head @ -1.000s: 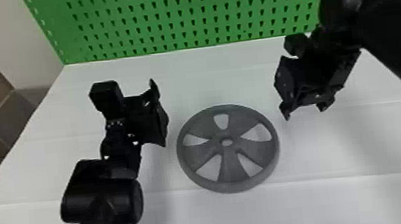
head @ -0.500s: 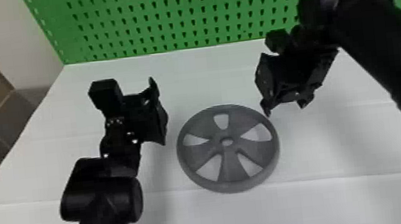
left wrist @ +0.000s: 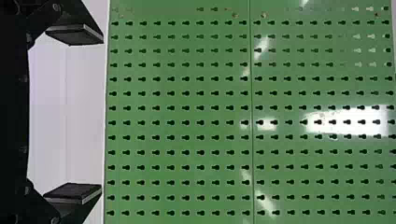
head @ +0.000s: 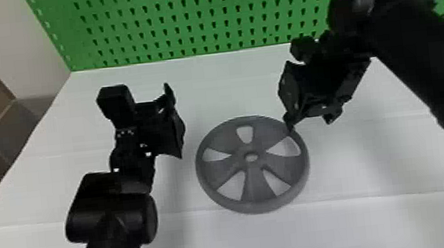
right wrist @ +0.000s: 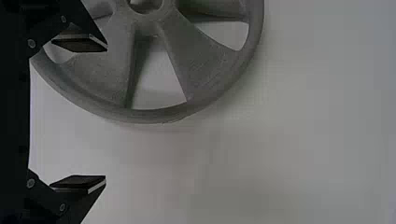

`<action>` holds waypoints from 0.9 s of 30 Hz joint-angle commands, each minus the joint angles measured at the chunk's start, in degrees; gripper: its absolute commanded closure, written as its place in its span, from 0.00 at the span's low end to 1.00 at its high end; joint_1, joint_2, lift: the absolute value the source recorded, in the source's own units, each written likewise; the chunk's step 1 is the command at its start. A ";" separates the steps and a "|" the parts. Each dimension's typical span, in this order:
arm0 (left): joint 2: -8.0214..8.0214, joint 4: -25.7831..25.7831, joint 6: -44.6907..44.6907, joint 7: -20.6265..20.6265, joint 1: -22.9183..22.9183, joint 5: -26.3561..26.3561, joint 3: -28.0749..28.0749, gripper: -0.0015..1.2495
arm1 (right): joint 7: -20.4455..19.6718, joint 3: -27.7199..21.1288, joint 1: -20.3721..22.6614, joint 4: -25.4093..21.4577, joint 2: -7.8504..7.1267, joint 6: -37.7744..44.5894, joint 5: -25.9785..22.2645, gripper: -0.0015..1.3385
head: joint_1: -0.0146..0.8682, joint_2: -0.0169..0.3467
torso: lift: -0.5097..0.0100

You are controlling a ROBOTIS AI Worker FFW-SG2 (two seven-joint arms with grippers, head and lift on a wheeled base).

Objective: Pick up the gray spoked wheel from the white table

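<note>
And here's the right claw (head: 310,124), spread wide, tilted down toward the table (head: 357,182), with one fingertip right over the wheel's far right edge in the head view. The wheel (head: 255,187) lies flat on the table, mostly to the left of that claw and nearer the robot. Whether that tip touches the rim, I can't tell.

Over to the right wrist view: two flat fingers well apart, one (right wrist: 79,44) lined up over the wheel, the other (right wrist: 77,183) over white tabletop, and a stretch of rim showing across the gap between them. The hub and several spokes sit beyond the first finger's side of the claw, and the pads are clear of each other, gripping air.

On the other flank, the left claw (head: 174,120) is spread as well, standing just left of the wheel, the two of them apart. In its wrist view both pads (left wrist: 74,35) face each other across a broad gap, and straight ahead of them rises the green board (left wrist: 182,114), full of keyhole slots. That board stands beyond both claws, along the table's far edge.
</note>
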 commanded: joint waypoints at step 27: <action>1.17 0.00 0.00 1.15 -0.13 0.70 -0.54 0.13 | -19.78 8.84 -0.91 0.17 0.05 -5.97 -20.77 0.21 | 0.90 0.47 | 0.82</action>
